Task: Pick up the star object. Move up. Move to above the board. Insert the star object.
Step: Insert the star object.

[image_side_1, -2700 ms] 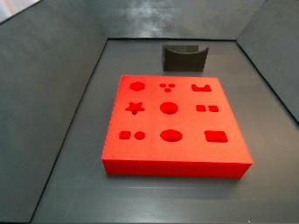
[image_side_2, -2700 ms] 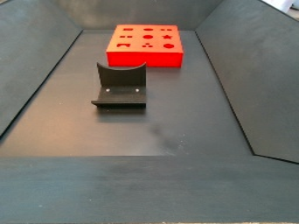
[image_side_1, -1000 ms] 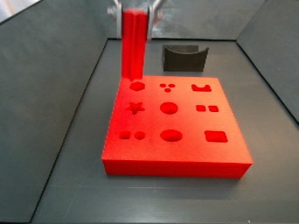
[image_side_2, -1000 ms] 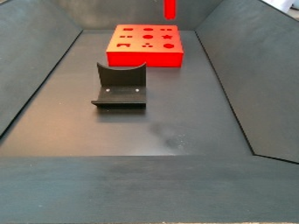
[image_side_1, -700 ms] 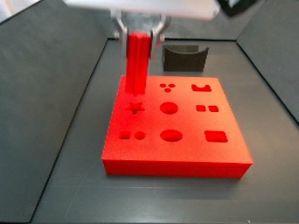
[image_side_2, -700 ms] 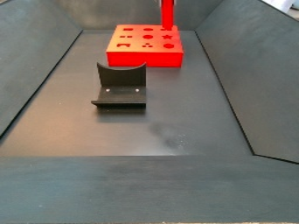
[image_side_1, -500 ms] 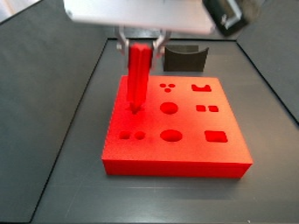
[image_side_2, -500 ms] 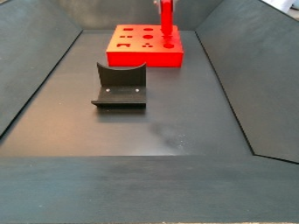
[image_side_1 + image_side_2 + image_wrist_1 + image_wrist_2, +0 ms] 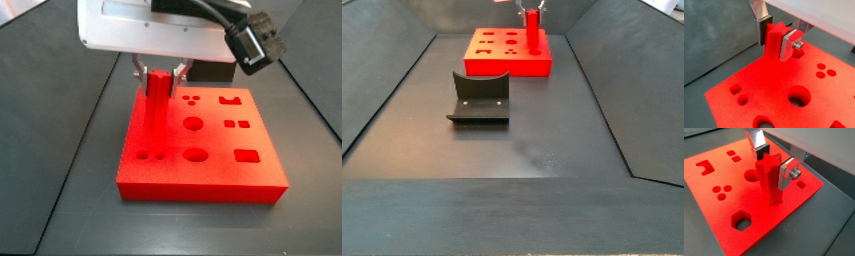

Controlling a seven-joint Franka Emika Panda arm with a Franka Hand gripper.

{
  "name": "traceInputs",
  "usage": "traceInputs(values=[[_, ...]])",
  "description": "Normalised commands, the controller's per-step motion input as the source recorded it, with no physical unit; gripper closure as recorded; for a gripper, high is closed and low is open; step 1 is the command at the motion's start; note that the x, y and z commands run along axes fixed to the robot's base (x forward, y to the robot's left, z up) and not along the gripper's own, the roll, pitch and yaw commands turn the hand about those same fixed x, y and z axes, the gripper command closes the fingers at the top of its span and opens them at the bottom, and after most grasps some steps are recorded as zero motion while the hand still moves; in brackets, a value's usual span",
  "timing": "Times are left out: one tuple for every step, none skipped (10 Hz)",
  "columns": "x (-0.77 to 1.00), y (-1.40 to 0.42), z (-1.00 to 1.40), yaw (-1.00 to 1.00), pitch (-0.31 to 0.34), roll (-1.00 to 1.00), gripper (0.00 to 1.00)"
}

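The star object is a tall red peg (image 9: 769,183), upright, with its lower end in the star hole of the board (image 9: 724,208). The gripper (image 9: 774,164) is shut on the peg's upper part, one silver finger (image 9: 786,174) on each side. A wrist view shows the same grip (image 9: 775,37) on the peg (image 9: 772,42) above the red board (image 9: 764,92). In a side view the gripper (image 9: 160,72) hangs over the board's left middle (image 9: 214,165) with the peg (image 9: 158,100) below it. In the other side view the peg (image 9: 533,35) stands on the far board (image 9: 509,66).
The dark fixture (image 9: 478,98) stands on the grey floor between the camera and the board. Other holes, round (image 9: 751,176) and six-sided (image 9: 743,220), lie round the peg. Sloping grey walls (image 9: 382,70) close in the floor on both sides.
The gripper has come down with the peg. The peg's lower end has gone from above the board into the star hole.
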Motion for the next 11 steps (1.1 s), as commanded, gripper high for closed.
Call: traceInputs(values=[[-0.03,-0.08,-0.74,0.00,-0.216,0.15,1.00],[-0.09,-0.09,-0.62,0.00,-0.286,0.16,1.00],[-0.04,-0.06,-0.54,0.00,-0.321,0.16,1.00],[-0.04,-0.03,-0.42,0.00,-0.364,0.18,1.00],[-0.05,-0.04,-0.25,0.00,-0.453,0.18,1.00],[-0.09,-0.05,-0.13,0.00,-0.500,0.17,1.00],[-0.12,-0.06,-0.14,0.00,-0.500,0.17,1.00],[-0.29,-0.10,-0.32,0.00,-0.453,0.16,1.00],[-0.27,-0.02,-0.23,0.00,-0.281,0.10,1.00],[0.00,0.00,0.00,0.00,0.023,0.00,1.00],[0.00,0.00,0.00,0.00,0.000,0.00,1.00]])
